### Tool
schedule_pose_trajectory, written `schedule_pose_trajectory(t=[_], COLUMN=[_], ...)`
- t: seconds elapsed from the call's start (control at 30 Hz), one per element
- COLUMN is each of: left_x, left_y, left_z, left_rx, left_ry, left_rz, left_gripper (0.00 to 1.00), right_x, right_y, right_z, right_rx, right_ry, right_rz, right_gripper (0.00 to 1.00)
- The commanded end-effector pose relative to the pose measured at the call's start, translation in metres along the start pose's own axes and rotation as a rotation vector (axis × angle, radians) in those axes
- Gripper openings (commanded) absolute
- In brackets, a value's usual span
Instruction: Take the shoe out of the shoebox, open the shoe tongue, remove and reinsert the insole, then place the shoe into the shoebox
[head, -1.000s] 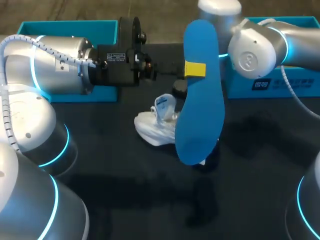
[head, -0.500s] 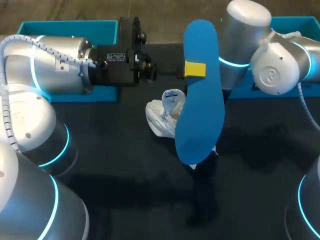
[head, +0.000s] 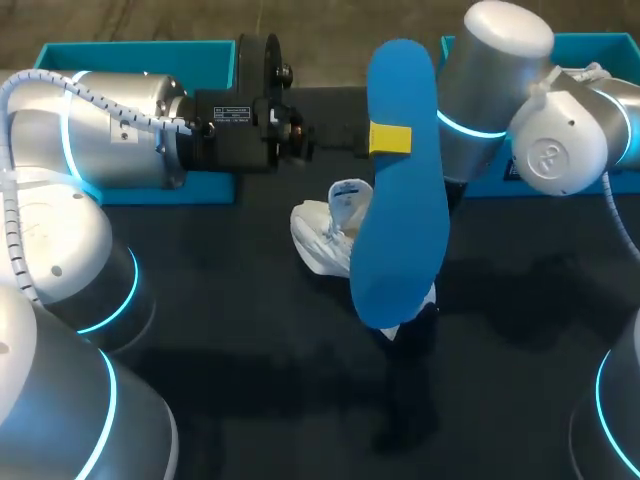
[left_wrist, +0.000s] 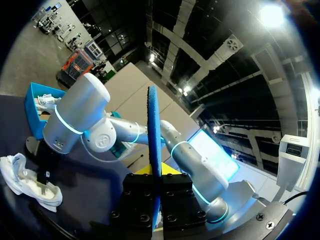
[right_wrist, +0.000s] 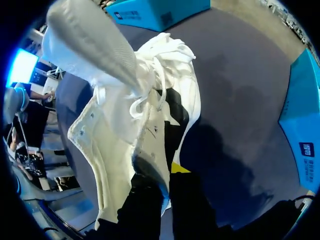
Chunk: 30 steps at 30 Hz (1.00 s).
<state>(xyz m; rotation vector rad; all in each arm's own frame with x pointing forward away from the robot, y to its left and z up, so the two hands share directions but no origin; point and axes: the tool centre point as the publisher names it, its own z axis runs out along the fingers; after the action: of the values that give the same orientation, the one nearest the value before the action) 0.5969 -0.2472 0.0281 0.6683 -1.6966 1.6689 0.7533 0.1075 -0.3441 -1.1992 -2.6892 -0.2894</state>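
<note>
White shoe (head: 325, 235) slid closer to blue insole (head: 400, 200); left gripper (head: 390, 138) clamps insole upright, right gripper (right_wrist: 167, 177) pinches shoe wall behind insole.

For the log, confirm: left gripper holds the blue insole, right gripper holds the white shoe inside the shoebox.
Wrong place: the head view shows the white shoe on the black table, outside the shoebox. The left gripper does hold the blue insole, and the right gripper the shoe.
</note>
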Motion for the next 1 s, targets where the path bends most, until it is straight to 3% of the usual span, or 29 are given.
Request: schedule_pose_trajectory(t=[0.03, 0.37, 0.53, 0.7, 1.0], left_x=[0.000, 0.000, 0.000, 0.000, 0.000], left_y=[0.001, 0.001, 0.001, 0.001, 0.001], left_z=[0.000, 0.000, 0.000, 0.000, 0.000], left_rx=[0.003, 0.003, 0.003, 0.003, 0.003], left_ry=[0.000, 0.000, 0.000, 0.000, 0.000], left_rz=[0.000, 0.000, 0.000, 0.000, 0.000], left_gripper=[0.00, 0.00, 0.00, 0.00, 0.00], right_x=[0.001, -0.001, 0.008, 0.018, 0.032], right_y=[-0.004, -0.013, -0.016, -0.014, -0.016], right_z=[0.001, 0.002, 0.005, 0.011, 0.035], right_rx=[-0.024, -0.081, -0.118, -0.156, -0.155], right_ry=[-0.022, -0.098, -0.091, -0.043, -0.019], right_rz=[0.117, 0.397, 0.487, 0.521, 0.540], right_gripper=[0.00, 0.00, 0.00, 0.00, 0.00])
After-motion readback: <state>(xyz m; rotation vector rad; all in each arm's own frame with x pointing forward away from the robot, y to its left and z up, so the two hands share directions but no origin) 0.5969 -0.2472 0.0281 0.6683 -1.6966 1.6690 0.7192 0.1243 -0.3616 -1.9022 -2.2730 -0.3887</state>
